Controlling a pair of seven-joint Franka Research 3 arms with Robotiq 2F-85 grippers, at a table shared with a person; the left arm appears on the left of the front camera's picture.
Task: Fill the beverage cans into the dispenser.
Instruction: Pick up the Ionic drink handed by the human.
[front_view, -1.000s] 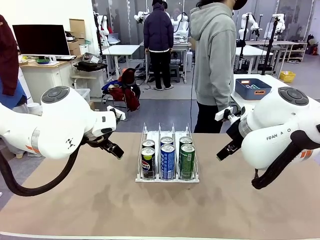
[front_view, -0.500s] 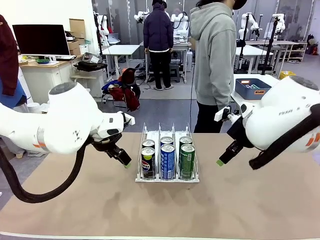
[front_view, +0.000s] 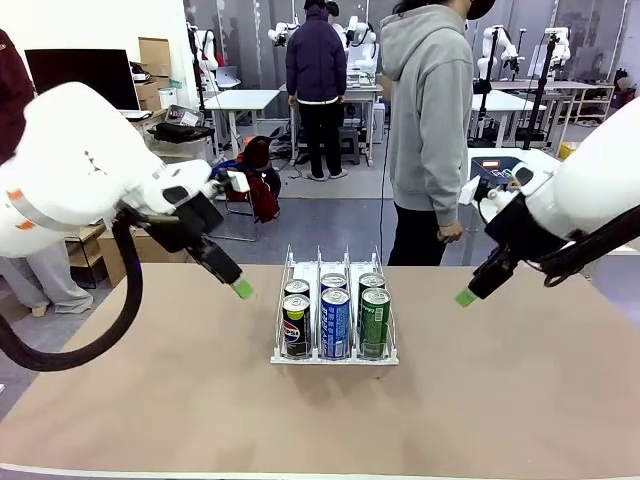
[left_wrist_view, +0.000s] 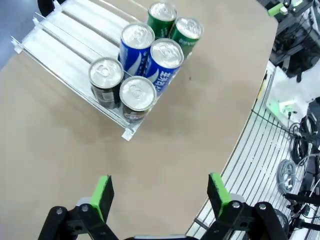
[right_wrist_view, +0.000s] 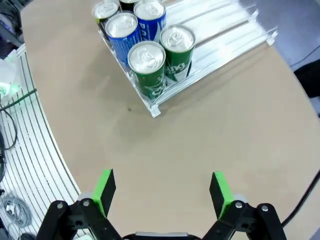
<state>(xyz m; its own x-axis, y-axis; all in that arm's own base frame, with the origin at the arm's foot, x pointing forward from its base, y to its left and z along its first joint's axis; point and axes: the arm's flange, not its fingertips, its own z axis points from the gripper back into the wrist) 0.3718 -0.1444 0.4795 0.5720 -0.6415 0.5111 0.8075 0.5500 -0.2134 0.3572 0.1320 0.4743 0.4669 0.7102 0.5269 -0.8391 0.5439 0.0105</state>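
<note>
The white wire dispenser (front_view: 335, 356) stands mid-table with cans in all three lanes: two black Pepsi cans (front_view: 295, 325) on the left, two blue cans (front_view: 334, 322) in the middle, two green cans (front_view: 375, 321) on the right. The left wrist view looks down on the dispenser (left_wrist_view: 60, 37) and its cans (left_wrist_view: 145, 65); the right wrist view has the rack (right_wrist_view: 225, 27) and cans (right_wrist_view: 145, 42) too. My left gripper (front_view: 240, 288) hangs open and empty left of the rack, its fingers (left_wrist_view: 102, 196) wide apart. My right gripper (front_view: 466, 296) hangs open and empty right of it, fingers (right_wrist_view: 104, 189) spread.
A person in a grey hoodie (front_view: 430, 120) stands at the far edge behind the rack. A blue bin (front_view: 497, 172) sits on a white table at the back right. Bare tabletop (front_view: 320, 420) lies in front of the rack and to both sides.
Both arms have risen and pulled outward from the rack, grippers lifting higher above the table. The cans and the dispenser have not moved.
</note>
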